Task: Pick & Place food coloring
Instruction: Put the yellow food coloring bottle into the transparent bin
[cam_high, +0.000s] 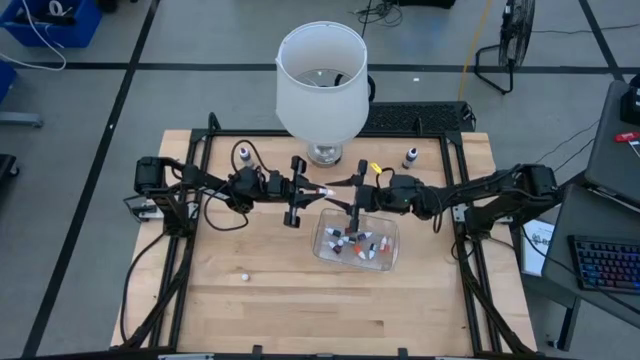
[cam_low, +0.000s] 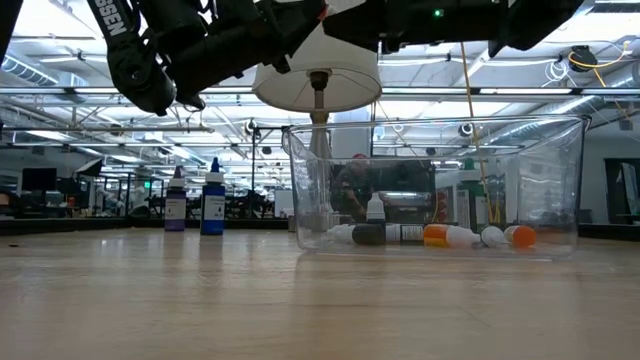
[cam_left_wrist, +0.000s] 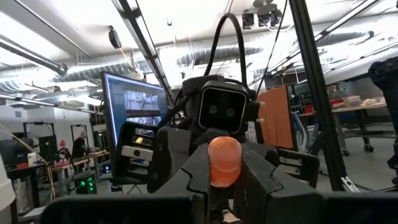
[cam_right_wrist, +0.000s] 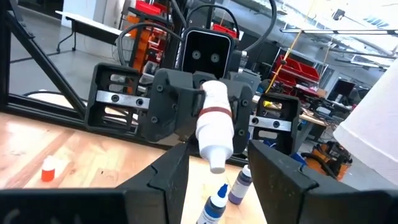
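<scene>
From above, the left gripper (cam_high: 322, 189) and the right gripper (cam_high: 352, 190) meet tip to tip over the table (cam_high: 260, 310), just above the clear tub (cam_high: 390, 262) of food coloring bottles (cam_high: 358, 243). At table height those bottles lie on the tub's floor. The right wrist view shows the left gripper clenched on a white bottle (cam_right_wrist: 214, 127) with a red band, its own fingers (cam_right_wrist: 165, 180) spread apart.
</scene>
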